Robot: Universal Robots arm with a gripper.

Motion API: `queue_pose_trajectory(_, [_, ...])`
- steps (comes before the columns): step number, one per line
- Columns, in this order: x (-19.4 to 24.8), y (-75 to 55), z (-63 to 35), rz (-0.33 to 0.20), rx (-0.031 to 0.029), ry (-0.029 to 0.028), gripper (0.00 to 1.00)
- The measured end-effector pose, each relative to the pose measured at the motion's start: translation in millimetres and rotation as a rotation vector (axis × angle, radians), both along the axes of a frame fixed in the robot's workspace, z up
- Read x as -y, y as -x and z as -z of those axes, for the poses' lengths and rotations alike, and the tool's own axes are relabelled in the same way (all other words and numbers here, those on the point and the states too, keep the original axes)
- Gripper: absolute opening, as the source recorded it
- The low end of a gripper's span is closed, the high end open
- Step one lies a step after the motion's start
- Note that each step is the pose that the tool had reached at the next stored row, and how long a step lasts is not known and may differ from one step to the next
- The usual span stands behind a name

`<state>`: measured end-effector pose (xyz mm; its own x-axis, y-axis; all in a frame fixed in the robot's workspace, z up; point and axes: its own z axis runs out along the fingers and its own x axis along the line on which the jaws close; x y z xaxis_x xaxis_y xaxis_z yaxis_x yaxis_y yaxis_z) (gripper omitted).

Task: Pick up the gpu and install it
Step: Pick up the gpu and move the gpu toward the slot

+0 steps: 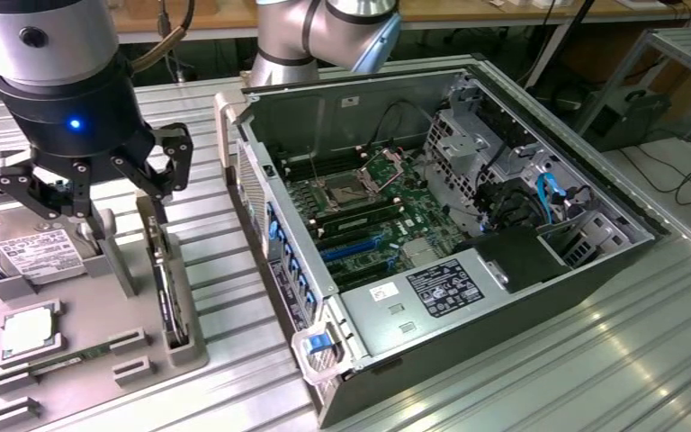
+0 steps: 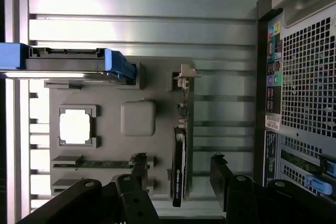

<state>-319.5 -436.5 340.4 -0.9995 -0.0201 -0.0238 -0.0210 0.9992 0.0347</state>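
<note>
Gripper [image 1: 120,216]: spread wide and holding nothing, it hovers over the grey holder tray [image 1: 87,310]. In the wrist view its fingers [image 2: 139,167] straddle the card's line.
Gpu [image 1: 168,288]: on edge in a tray slot on the bench [image 1: 502,378], between the tray's raised block [image 1: 108,256] and the open computer case [image 1: 321,108]. Not installed.
Risk: an off-centre closure would likely tilt or jam the thin card. One finger could strike the raised block on descent.
Hidden: the card is edge-on, so its faces and connector are unreadable. The target slot on the motherboard [image 1: 363,211] is hard to pick out.
</note>
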Motion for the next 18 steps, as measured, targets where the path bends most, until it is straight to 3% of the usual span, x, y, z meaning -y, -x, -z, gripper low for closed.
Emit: queue_pose_trajectory(18, [0.0, 0.0, 23.2, -0.006, -0.0002, -0.0001, 0.60])
